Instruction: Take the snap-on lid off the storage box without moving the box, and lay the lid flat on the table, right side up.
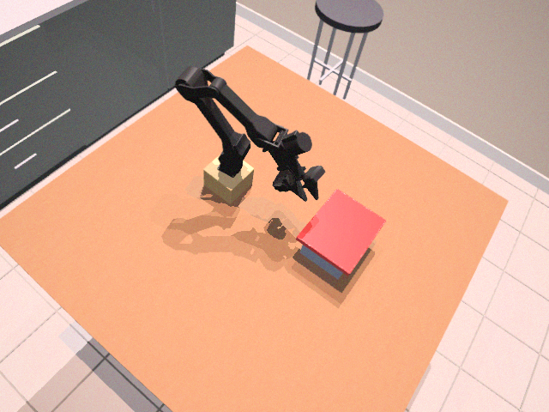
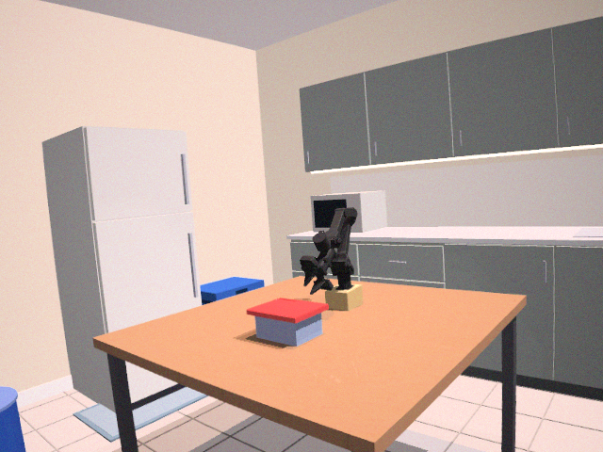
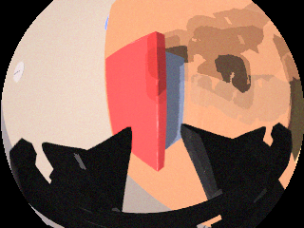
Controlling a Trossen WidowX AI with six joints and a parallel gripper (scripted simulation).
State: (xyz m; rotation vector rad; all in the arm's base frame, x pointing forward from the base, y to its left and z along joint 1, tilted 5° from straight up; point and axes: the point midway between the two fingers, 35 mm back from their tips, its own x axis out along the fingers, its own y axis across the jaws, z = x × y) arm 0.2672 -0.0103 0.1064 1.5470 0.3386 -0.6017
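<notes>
End effector (image 1: 311, 199) (image 2: 308, 289) (image 3: 156, 129) partly open, holding nothing, apart from red lid (image 1: 341, 230) (image 2: 287, 309) (image 3: 135, 100)

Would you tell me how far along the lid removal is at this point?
Nothing of the removal looks done: the red lid sits on the blue box. The open end effector hangs near the lid's edge, holding nothing, so the approach seems in hand. Left: grip the lid, free it without moving the box, and lay it flat on the table, right side up.
</notes>
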